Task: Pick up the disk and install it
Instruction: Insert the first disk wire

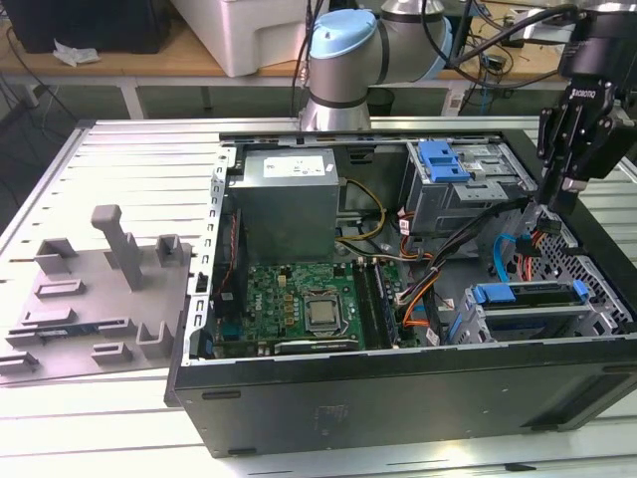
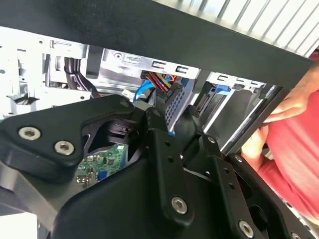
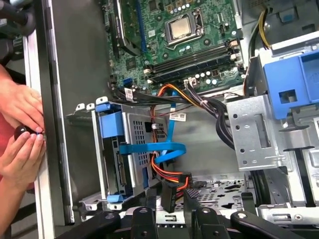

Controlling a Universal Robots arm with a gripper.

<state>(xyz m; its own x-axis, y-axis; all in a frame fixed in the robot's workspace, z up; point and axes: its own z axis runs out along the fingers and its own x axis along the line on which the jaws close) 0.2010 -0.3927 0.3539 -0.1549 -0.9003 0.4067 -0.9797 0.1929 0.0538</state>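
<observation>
Disk [image 3: 118, 169] inside computer case [image 1: 398, 398]

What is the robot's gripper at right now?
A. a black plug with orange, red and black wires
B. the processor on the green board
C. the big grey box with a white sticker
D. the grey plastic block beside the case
A: in the first wrist view the plug sits between the tips of the gripper, close to the disk in its bay.
</observation>
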